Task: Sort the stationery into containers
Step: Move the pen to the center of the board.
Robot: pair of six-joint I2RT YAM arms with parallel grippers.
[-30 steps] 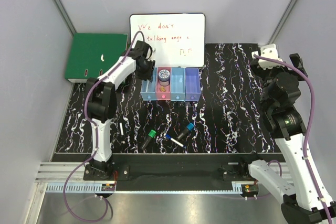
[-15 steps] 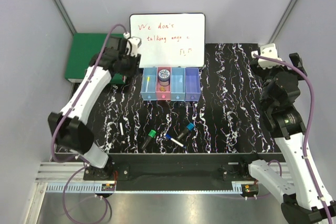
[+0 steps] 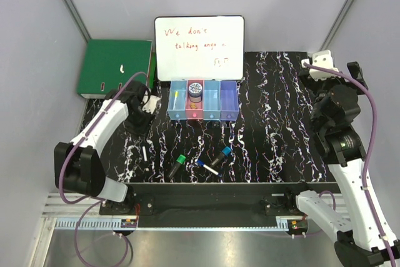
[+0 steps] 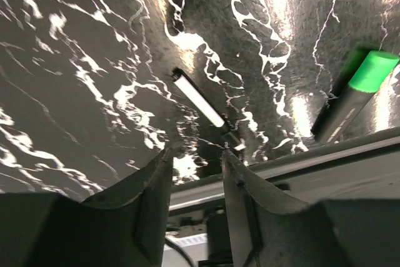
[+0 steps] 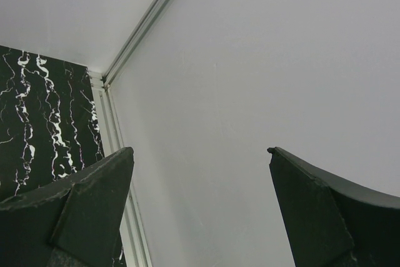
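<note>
The containers (image 3: 203,101) stand in a row in front of the whiteboard. The left light blue bin holds a yellow piece (image 3: 178,95). The pink bin holds a stubby cylinder (image 3: 195,89). On the mat lie a white pen (image 3: 144,153), a green-capped marker (image 3: 177,165), a blue-and-white pen (image 3: 207,167) and a blue-capped marker (image 3: 220,156). My left gripper (image 3: 149,105) is open and empty, just left of the bins. Its wrist view (image 4: 195,157) shows the white pen (image 4: 199,98) and the green-capped marker (image 4: 359,92) ahead. My right gripper (image 3: 351,73) is open and empty at the far right, facing the wall (image 5: 200,154).
A whiteboard (image 3: 200,45) leans behind the bins. A green binder (image 3: 112,67) lies at the back left, on the mat. Grey walls close in both sides. The mat's front edge runs just below the loose pens.
My left gripper has left the left blue bin, swung back to the left past the whiteboard, then come forward beside the bins. The right arm has barely moved.
</note>
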